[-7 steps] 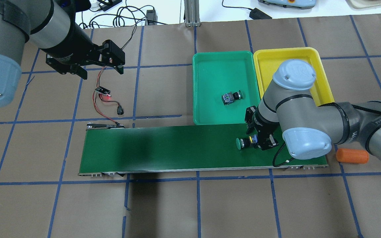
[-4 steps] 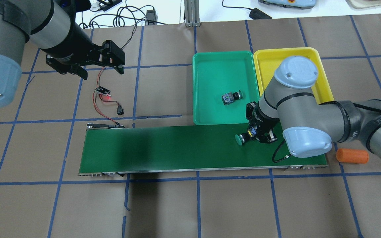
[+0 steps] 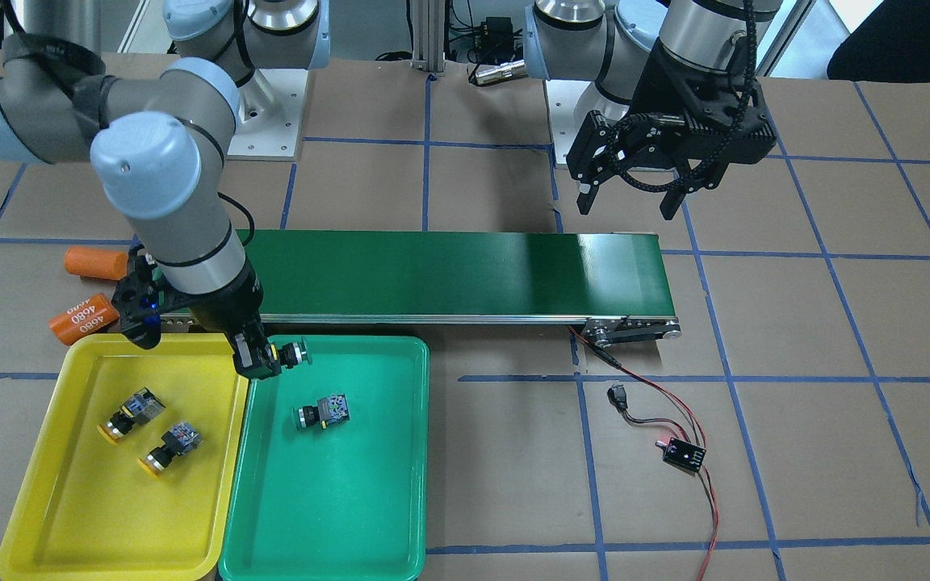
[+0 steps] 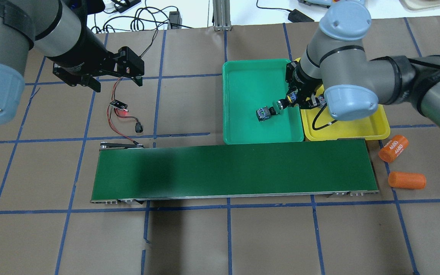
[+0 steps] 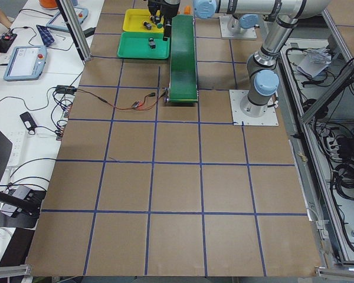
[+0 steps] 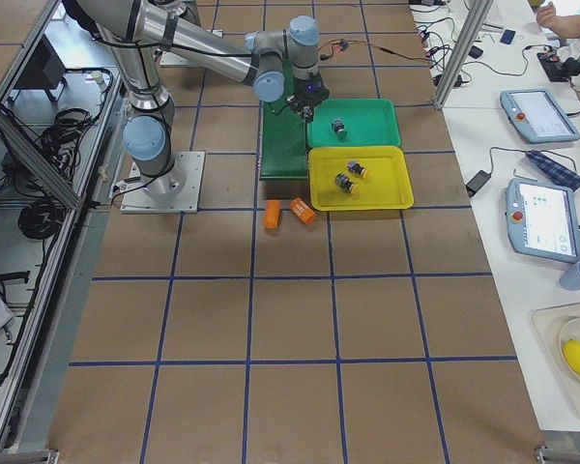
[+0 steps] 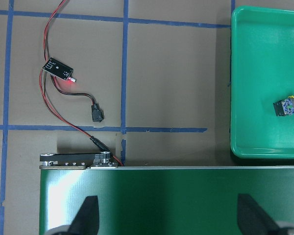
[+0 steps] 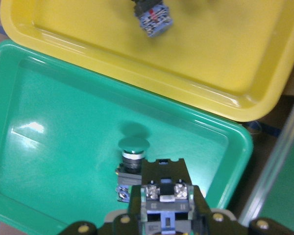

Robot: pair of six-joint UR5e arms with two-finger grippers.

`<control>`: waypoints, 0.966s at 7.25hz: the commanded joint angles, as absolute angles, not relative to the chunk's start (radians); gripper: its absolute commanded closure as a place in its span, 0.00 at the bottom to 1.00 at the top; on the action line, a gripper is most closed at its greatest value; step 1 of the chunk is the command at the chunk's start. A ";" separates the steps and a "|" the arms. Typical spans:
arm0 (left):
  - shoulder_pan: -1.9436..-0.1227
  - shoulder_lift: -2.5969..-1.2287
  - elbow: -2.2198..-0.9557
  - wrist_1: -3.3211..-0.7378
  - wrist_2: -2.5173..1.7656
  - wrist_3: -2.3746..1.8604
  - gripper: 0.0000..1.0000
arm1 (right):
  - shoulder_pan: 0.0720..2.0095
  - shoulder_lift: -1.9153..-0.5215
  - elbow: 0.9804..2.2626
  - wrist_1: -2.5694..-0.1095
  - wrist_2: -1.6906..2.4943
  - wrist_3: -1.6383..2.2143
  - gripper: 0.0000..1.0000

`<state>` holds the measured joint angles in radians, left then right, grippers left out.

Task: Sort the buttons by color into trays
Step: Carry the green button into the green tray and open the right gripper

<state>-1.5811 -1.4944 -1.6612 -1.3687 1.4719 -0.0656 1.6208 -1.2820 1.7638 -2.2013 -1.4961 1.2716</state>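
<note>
My right gripper (image 4: 295, 100) is shut on a green-capped button (image 4: 278, 106) and holds it over the green tray (image 4: 258, 63), by the side that borders the yellow tray (image 4: 348, 132). The held button shows in the front view (image 3: 294, 353) and its grey rear shows in the right wrist view (image 8: 161, 192). A second green-capped button (image 3: 324, 411) lies in the green tray, just beneath (image 8: 131, 147). Two yellow-capped buttons (image 3: 132, 412) (image 3: 169, 446) lie in the yellow tray (image 3: 69, 504); in the overhead view the arm hides them. My left gripper (image 4: 118, 82) is open and empty, far to the left.
The long dark-green conveyor belt (image 4: 227, 168) lies in front of both trays. Two orange cylinders (image 4: 393, 148) (image 4: 407, 180) lie on the table off its right end. A small sensor board with red and black wires (image 4: 118, 104) lies beneath my left gripper.
My right gripper has carried the green-capped button from above the belt's right end, away from the robot, to over the green tray. The left arm has not moved.
</note>
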 commanded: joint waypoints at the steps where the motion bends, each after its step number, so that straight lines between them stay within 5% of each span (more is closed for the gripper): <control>1: -1.577 -1.497 -1.661 -1.368 1.473 -0.063 0.00 | 1.635 -1.180 1.718 -2.195 -1.485 1.301 0.52; 2: -1.578 -1.494 -1.663 -1.368 1.473 -0.063 0.00 | 1.637 -1.178 1.721 -2.194 -1.483 1.299 0.01; 7: -1.578 -1.491 -1.663 -1.370 1.473 -0.063 0.00 | 1.625 -1.316 1.689 -2.004 -1.587 0.962 0.00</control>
